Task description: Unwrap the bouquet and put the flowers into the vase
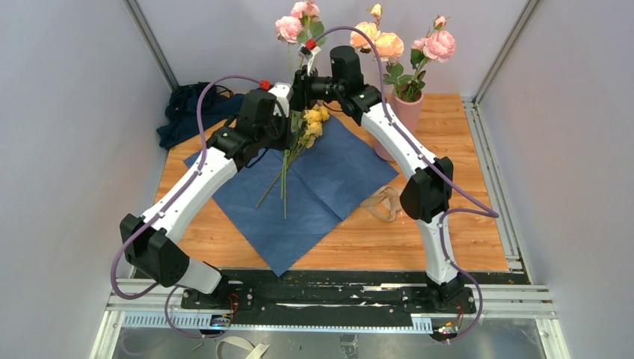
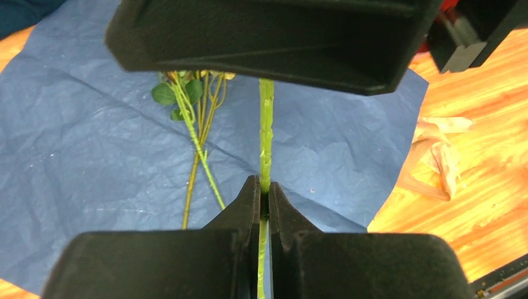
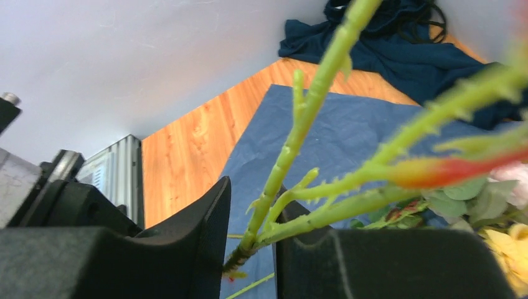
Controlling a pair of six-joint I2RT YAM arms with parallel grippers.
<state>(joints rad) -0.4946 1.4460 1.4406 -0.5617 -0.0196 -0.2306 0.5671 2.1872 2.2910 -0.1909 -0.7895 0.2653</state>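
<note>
Spread at the centre of the surface (image 1: 463,224), blue paper (image 1: 321,187); vase (image 1: 410,111) (blooms (image 1: 439,45) already in) near the far right corner. Seemingly mid-handover of one flower (image 1: 288,28) above the far edge: left fingers (image 2: 248,205) pinching the stem (image 2: 266,124), right fingers (image 3: 208,237) flanking it, grip unclear. Next: firm right hold, left release.

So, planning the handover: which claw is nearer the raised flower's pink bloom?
Right. The right claw is around the stem higher up, below the bloom; the left claw is shut on the same stem lower down, nearer the paper.
</note>
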